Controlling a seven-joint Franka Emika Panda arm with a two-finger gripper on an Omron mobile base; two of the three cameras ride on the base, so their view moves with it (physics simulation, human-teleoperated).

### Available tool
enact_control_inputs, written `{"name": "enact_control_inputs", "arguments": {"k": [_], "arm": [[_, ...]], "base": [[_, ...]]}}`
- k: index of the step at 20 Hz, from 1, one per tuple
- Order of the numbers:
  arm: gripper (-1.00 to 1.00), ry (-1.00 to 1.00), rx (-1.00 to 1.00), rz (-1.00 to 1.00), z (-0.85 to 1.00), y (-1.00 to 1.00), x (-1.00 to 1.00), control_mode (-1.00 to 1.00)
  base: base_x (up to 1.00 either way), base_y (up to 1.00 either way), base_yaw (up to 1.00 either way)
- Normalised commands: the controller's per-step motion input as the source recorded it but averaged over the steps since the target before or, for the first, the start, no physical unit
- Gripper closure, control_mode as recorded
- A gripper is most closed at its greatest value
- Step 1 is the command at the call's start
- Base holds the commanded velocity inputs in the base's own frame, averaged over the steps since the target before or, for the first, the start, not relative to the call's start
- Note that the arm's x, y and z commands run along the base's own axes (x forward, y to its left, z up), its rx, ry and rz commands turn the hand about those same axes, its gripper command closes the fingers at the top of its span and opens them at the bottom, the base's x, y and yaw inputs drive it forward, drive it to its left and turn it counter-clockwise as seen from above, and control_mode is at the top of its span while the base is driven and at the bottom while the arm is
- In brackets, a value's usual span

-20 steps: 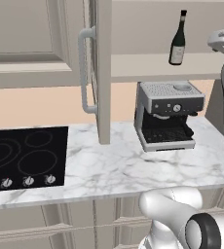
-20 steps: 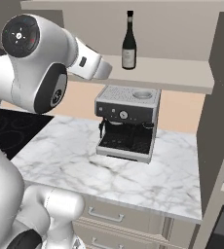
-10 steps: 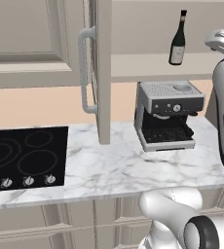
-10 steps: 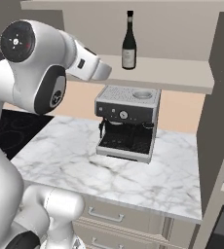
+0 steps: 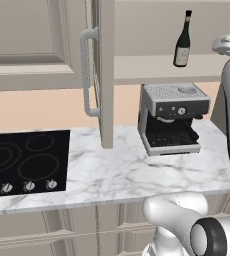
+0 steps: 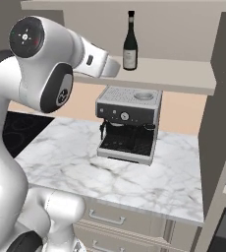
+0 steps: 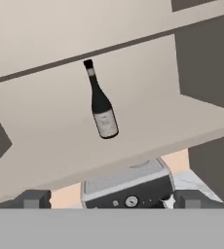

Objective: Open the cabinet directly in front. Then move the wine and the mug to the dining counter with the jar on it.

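Wine (image 7: 102, 104) stands upright on the bottom board of the open cabinet (image 5: 152, 75), long axis vertical, neck up, pale label facing outward. In the hand view the bottle sits above and between the two finger tips (image 7: 33, 198), slightly left of centre, so it lies ahead of and higher than the gripper (image 7: 111, 199), well apart from it. The fingers stand wide apart with nothing between them. An espresso machine (image 6: 128, 123) sits on the marble counter (image 6: 85, 167) directly below the bottle. Judgement: the approach calls for a forward and upward reach, with the fingers closing horizontally across the bottle's body.
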Motion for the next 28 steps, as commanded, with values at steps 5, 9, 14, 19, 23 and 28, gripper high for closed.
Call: {"name": "enact_control_inputs", "arguments": {"k": [5, 9, 14, 19, 23, 28], "arm": [[-1.0, 0.0, -0.11, 0.1, 0.0, -0.05, 0.08, -1.0], [-1.0, -0.01, -0.1, 0.08, 0.0, 0.0, 0.14, -1.0], [-1.0, 0.0, -0.03, 0.01, 0.0, 0.0, 0.18, -1.0], [-1.0, -0.01, 0.0, 0.0, -0.01, 0.0, 0.14, -1.0], [-1.0, -0.01, 0.0, 0.0, 0.0, 0.0, 0.09, -1.0], [-1.0, -0.04, 0.0, 0.0, 0.0, 0.0, 0.1, -1.0]], "base": [[0.0, 0.0, 0.0], [0.0, 0.0, 0.0], [0.0, 0.0, 0.0], [0.0, 0.0, 0.0], [0.0, 0.0, 0.0], [0.0, 0.0, 0.0]]}}
